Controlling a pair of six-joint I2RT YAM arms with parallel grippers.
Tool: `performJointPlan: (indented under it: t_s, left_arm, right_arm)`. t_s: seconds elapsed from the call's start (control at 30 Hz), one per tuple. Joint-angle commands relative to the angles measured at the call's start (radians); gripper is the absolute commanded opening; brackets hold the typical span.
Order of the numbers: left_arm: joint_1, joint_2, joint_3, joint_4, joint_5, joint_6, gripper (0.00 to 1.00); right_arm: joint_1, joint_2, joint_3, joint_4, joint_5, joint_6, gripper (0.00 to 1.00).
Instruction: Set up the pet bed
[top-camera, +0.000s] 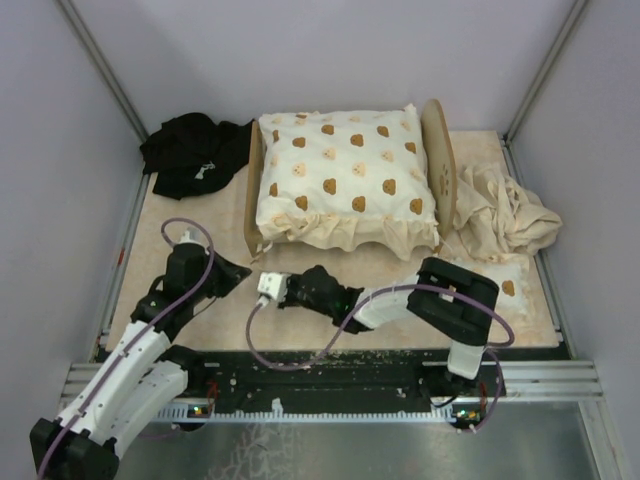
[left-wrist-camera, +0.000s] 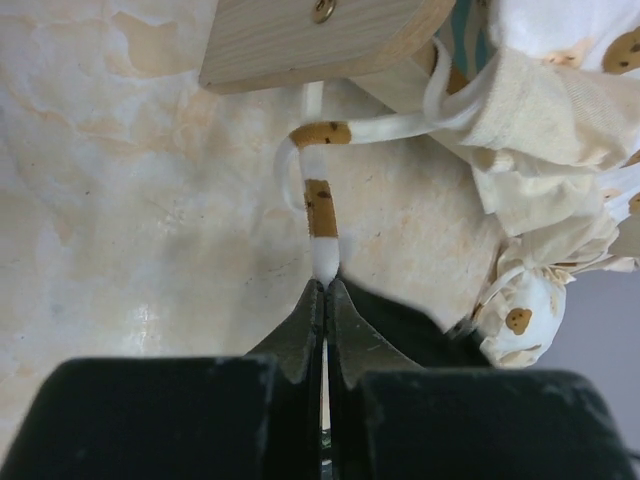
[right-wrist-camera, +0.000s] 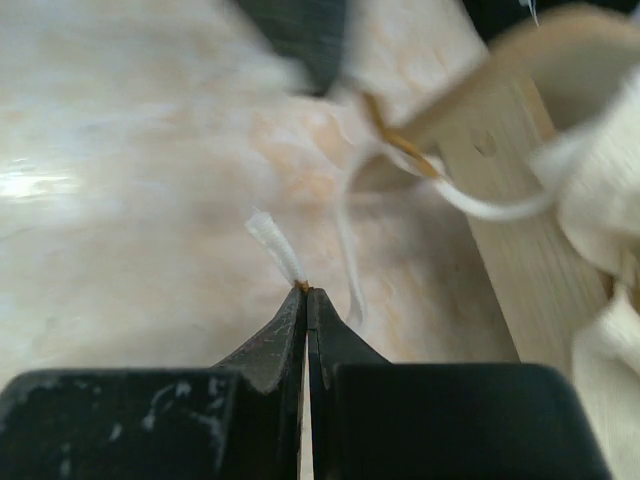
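At the near left corner of the small light-wood pet bed (top-camera: 252, 205), my left pincer (left-wrist-camera: 325, 285) is clamped on a cream cloth tie with brown prints (left-wrist-camera: 320, 200). Near it, my right pincer (right-wrist-camera: 305, 291) pinches a frayed white tie end (right-wrist-camera: 273, 238). Mid-table sits the bed under its cream frilled cushion (top-camera: 345, 165). The ties look limp and slippery, best gripped near their ends. The frame I judge stiff and light.

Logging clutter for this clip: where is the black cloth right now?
In the overhead view the black cloth lies crumpled at the far left of the table, right beside the left end of the pet bed.
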Motion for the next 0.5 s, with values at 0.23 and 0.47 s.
performJointPlan:
  t_s: [0.23,0.47]
  left_arm:
    - [0.014,-0.008,-0.029,0.017,0.061,-0.002,0.0]
    - [0.015,-0.005,-0.035,0.015,0.066,-0.004,0.0]
  right_arm:
    - [-0.231,0.062,0.144,0.003,-0.145,0.538,0.0]
    - [-0.233,0.152,0.206,0.097,0.01,0.62,0.0]
